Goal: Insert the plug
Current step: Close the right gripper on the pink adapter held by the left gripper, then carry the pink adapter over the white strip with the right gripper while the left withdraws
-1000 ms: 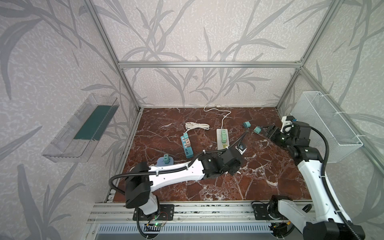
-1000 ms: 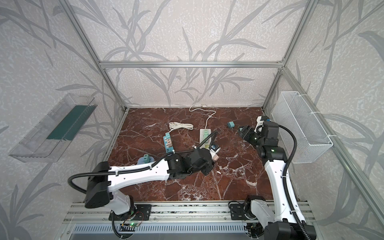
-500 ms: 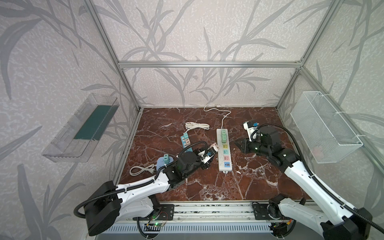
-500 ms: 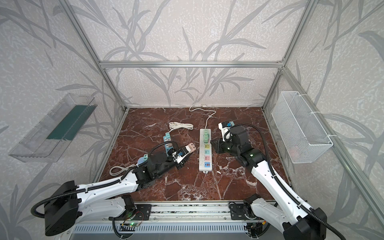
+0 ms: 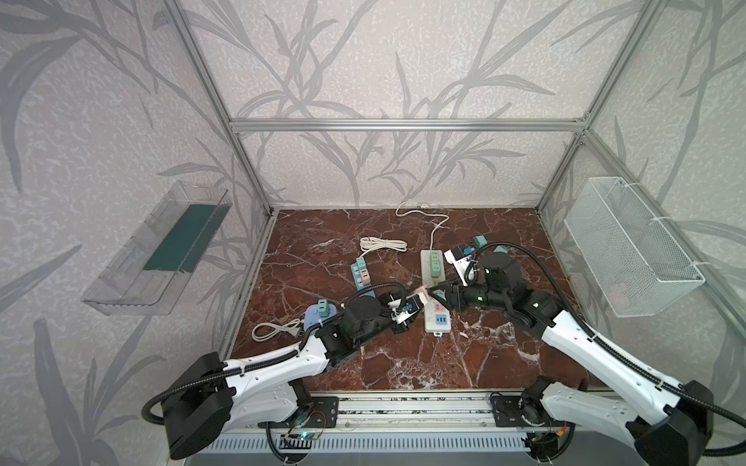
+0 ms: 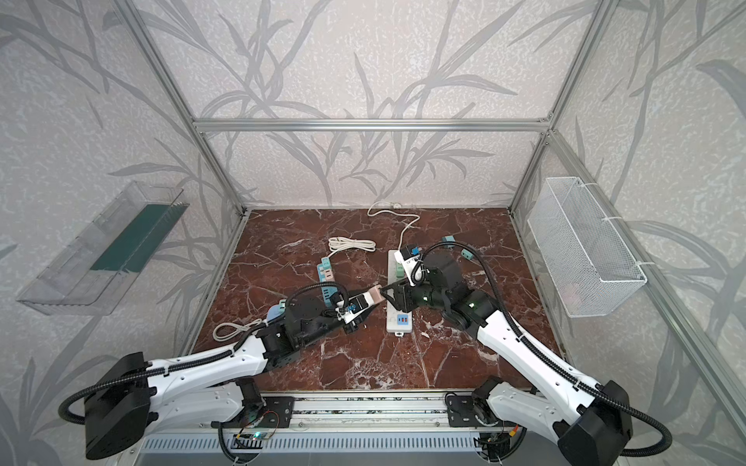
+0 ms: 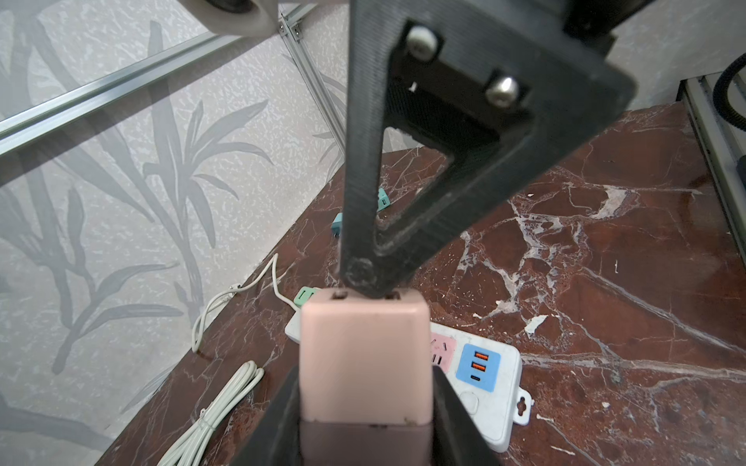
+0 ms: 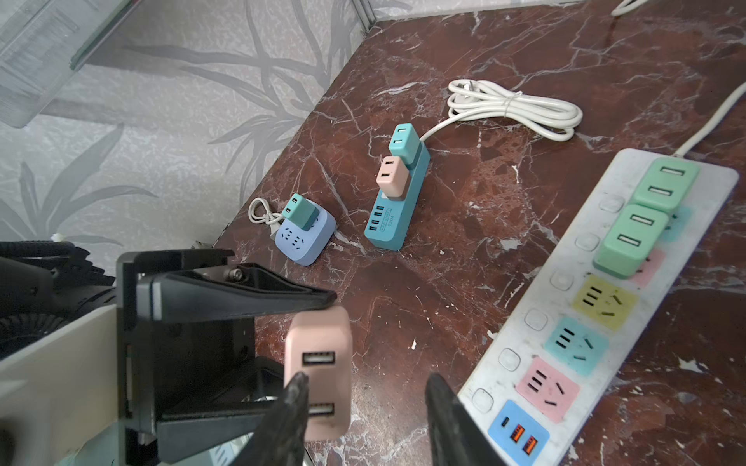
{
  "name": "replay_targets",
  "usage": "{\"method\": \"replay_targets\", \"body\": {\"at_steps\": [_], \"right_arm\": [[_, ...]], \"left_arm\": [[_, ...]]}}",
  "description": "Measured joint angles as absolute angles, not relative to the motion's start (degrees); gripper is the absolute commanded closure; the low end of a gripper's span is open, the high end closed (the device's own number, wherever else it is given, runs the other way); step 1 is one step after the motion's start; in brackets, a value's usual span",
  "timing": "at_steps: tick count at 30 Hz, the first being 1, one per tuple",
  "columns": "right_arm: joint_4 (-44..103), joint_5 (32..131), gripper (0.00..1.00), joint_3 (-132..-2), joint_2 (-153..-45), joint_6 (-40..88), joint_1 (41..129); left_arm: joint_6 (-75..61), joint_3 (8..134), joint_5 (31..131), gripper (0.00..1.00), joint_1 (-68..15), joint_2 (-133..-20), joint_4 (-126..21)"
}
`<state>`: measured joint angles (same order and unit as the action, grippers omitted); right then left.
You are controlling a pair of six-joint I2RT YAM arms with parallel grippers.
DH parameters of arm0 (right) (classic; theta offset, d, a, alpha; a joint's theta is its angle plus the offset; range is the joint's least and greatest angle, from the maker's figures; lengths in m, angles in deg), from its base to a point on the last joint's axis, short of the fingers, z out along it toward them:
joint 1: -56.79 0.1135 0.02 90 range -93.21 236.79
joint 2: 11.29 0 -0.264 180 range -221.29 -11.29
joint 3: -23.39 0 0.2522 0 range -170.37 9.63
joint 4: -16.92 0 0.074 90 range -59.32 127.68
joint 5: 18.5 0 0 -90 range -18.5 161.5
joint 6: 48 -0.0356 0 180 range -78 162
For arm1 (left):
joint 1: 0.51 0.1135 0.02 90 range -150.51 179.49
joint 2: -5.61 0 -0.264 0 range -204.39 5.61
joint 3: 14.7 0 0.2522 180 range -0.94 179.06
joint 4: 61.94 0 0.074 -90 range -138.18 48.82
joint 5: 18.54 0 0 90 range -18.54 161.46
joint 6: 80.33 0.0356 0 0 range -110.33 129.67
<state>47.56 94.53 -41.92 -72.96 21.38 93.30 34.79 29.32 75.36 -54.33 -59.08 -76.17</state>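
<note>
Our left gripper (image 7: 365, 377) is clamped on the pink plug (image 7: 363, 347), which juts out past its jaw tips. Straight ahead, the right gripper (image 8: 367, 379) faces it with jaws apart, holding nothing; one finger (image 7: 363, 226) touches the plug's end face. Below and just beyond both lies the strip (image 7: 502, 411).

We see three risks. That finger could shove the plug back or twist it in the clamp. The plug sits toward one right jaw, so closing there could skew it. Letting go too soon would drop it.

The plug's long axis runs along the left fingers, with its ports pointing away from them toward the right gripper. We cannot see the prongs.
</note>
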Motion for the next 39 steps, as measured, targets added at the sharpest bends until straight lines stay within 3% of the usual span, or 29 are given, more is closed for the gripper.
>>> {"method": "replay_targets", "body": {"at_steps": [5, 10, 17, 19, 20, 22, 27, 34, 39], "right_arm": [[46.8, 97.7, 0.57, -42.8, -75.8, 21.7, 93.8], [46.7, 100.8, 0.77, -44.0, -78.4, 21.6, 94.2], [46.3, 101.2, 0.81, -44.0, -78.4, 20.2, 94.2], [46.3, 101.2, 0.88, -44.0, -78.4, 20.0, 94.2], [46.2, 101.2, 0.93, -44.0, -78.4, 19.9, 94.2], [45.7, 101.2, 1.00, -44.0, -78.4, 19.6, 94.2], [44.6, 100.9, 1.00, -44.0, -78.4, 19.3, 94.1], [46.3, 95.8, 1.00, -44.4, -77.0, 19.8, 94.6], [50.9, 87.0, 1.00, -47.2, -76.9, 20.9, 94.6]], "left_arm": [[34.8, 29.3, 75.7, 1.00, -54.3, -59.1, -75.2], [35.1, 29.3, 75.5, 1.00, -54.3, -59.1, -75.2], [36.0, 29.3, 74.4, 0.99, -54.3, -59.1, -75.3], [36.0, 29.3, 74.2, 0.90, -54.3, -59.1, -75.3], [36.0, 29.3, 74.1, 0.73, -54.3, -59.1, -75.4], [36.1, 29.3, 73.7, 0.70, -54.3, -59.1, -75.7], [36.1, 29.3, 72.4, 0.61, -54.3, -59.1, -76.5], [36.6, 29.3, 69.2, 0.27, -54.5, -58.9, -78.9], [36.1, 29.2, 64.0, 0.22, -54.5, -58.5, -83.9]]}}
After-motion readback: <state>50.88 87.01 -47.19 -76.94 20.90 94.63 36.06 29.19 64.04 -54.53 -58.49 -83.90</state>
